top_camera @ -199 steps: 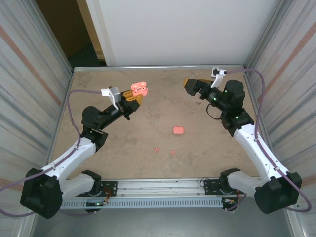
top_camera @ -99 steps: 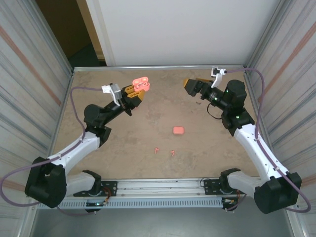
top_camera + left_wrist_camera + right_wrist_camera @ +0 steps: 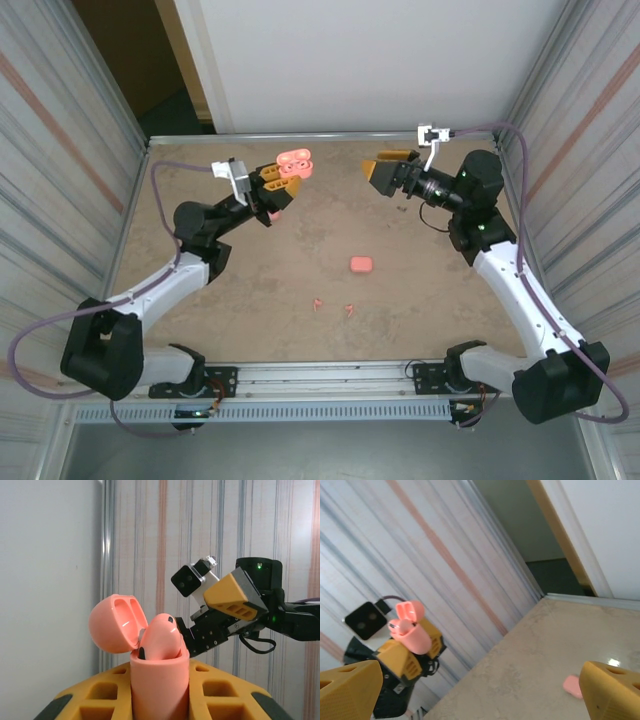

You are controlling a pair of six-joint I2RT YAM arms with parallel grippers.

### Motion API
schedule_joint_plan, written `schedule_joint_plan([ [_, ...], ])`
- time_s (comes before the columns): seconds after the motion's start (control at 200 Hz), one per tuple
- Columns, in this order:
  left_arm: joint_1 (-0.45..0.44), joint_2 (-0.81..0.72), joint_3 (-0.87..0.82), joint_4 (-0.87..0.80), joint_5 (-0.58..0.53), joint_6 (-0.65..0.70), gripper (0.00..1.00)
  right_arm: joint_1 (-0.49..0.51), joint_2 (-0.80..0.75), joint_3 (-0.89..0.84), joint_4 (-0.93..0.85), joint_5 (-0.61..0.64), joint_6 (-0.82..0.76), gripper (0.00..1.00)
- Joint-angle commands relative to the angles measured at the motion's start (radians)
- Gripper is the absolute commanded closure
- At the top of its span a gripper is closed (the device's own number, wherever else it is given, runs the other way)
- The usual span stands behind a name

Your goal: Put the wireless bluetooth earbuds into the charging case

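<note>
My left gripper (image 3: 278,183) is clenched on the open case (image 3: 294,163). Its lid is flipped back and it's held up off the table (image 3: 420,320) at about 11 o'clock. Left wrist view: what looks like a seated earbud (image 3: 159,636) sits in its base, rounded head with two dark spots poking out.

My right gripper (image 3: 383,170) is released, jaws wide with nothing between them. It's in the air at about 1 o'clock, facing the open case across a gap.

Count:
- Three cases.
- Three earbuds that I can see.

The closed case (image 3: 361,264) lies flat on the table, just off centre toward 4 o'clock. Two loose earbuds (image 3: 317,303) (image 3: 349,308) lie at 6 o'clock of centre, near each other but apart, at about 7 o'clock from the closed case.

I can't make out any writing or logo on any case.
</note>
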Motion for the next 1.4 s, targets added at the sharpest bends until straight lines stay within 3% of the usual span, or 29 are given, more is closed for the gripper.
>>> schedule_joint_plan([
  [0.0,-0.009,0.018,0.050,0.081,0.053,-0.039,1.00,0.016,0.021,0.057,0.039,-0.072,0.035,0.01],
  [1.398,-0.009,0.130,0.127,0.137,0.097,-0.112,1.00,0.191,0.242,0.270,0.119,-0.167,0.083,0.01],
])
